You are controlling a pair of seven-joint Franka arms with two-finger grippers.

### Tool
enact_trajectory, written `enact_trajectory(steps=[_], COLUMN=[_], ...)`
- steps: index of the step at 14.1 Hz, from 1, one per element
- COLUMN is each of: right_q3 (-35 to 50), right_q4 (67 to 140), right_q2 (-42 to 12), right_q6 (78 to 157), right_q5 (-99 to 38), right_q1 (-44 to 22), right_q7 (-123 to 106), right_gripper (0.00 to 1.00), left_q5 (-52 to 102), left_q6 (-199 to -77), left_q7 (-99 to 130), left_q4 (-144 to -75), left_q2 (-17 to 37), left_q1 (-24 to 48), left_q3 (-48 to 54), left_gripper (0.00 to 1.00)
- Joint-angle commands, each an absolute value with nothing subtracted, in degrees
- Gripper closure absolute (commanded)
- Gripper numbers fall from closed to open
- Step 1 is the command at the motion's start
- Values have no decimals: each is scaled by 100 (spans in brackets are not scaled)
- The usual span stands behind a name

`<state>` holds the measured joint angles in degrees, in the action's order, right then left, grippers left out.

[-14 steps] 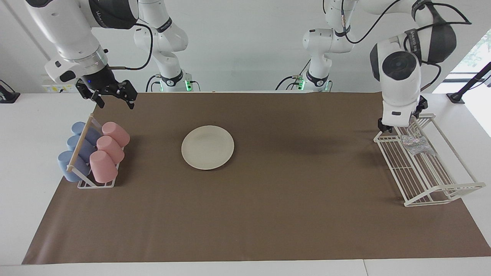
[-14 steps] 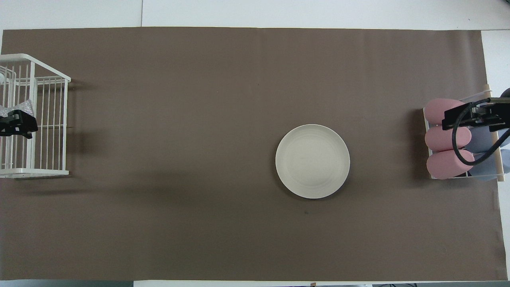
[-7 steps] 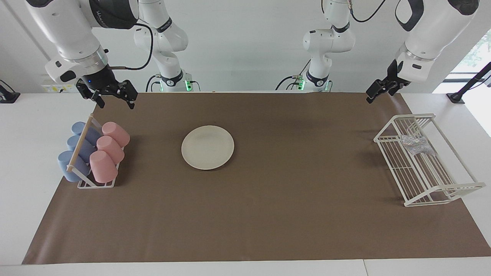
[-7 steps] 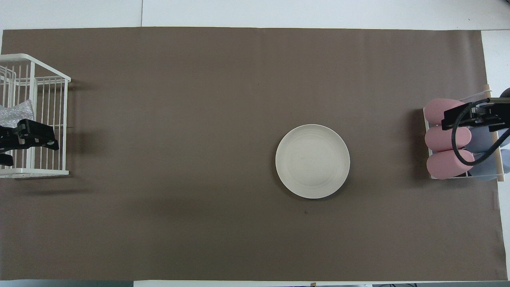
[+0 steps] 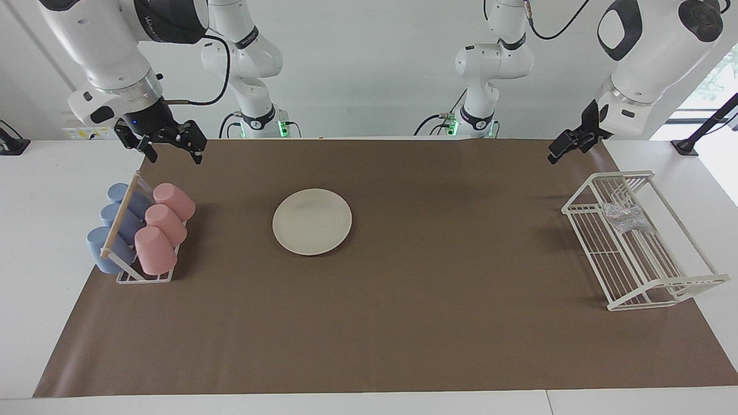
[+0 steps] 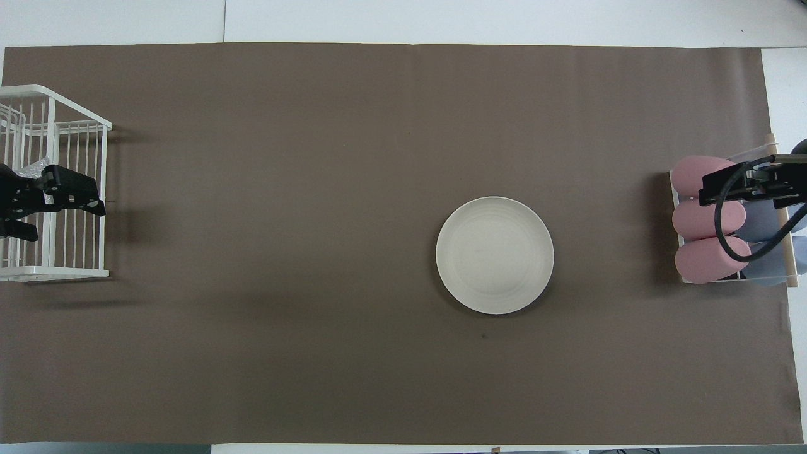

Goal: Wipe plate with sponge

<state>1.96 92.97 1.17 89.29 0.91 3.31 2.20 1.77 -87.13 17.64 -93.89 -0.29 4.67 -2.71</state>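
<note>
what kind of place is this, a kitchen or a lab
Most likely a robotics lab staged as a dishwashing bench: a brown mat on white tables, a plate, and a wire rack holding a sponge.

The plate lies bare on the worktop's brown mat, the sponge sits in the white wire rack, and both the left tool and right tool hang open, raised, holding nothing.
</note>
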Motion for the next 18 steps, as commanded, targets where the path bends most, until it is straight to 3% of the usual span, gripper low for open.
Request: enact_trajectory(steps=[1, 4, 18], right_q3=[229, 229, 237], right_q4=[9352, 9352, 9343], right_q2=[202, 202, 202], right_q6=[8842, 8842, 8877], right_q5=[9, 9, 9], right_q1=[352, 352, 343], right_q7=[352, 352, 352], right_gripper=[0, 0, 0], left_q5=[9, 132, 62], left_q6=[-7984, -7673, -8525], left_q7=[1679, 1241, -166], left_q4=[-8545, -8700, -8965], left_q2=[359, 299, 264], left_q1=[334, 325, -44], left_q3=[-71, -62, 185], left_gripper=[0, 0, 0])
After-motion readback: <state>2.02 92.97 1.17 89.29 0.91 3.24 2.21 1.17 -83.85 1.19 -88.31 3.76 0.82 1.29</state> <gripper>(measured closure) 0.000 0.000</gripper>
